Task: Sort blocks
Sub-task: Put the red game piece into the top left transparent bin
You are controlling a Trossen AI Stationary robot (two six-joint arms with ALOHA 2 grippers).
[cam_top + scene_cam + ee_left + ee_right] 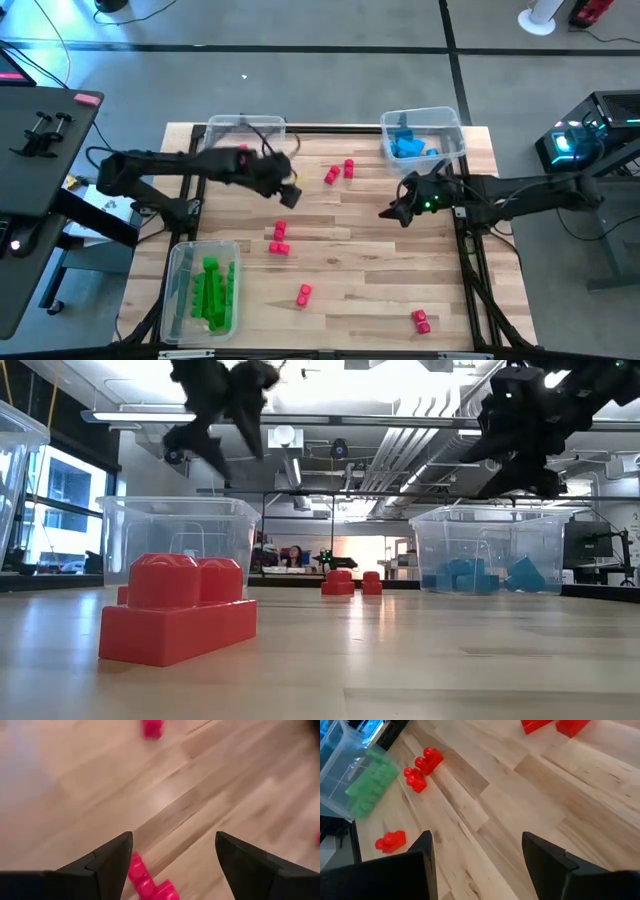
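Observation:
Red blocks lie scattered on the wooden table: two at the far middle [340, 171], two at the centre [279, 240], one nearer [304, 293] and one near the front right [421, 320]. Blue blocks [410, 145] fill the far right bin, and green blocks [213, 290] fill the near left bin. My left gripper [285, 195] hangs open above the table, just beyond the two centre blocks. In its wrist view one of them [147, 882] shows on the table below its fingers [174, 837]. My right gripper [392, 212] is open over bare wood right of centre [476, 836].
A clear bin [245, 135] stands at the far left, partly under my left arm. The blue bin [490, 550] and this bin [180, 540] line the far edge. A big red block [178, 610] lies close to the low camera. Bare wood lies between the grippers.

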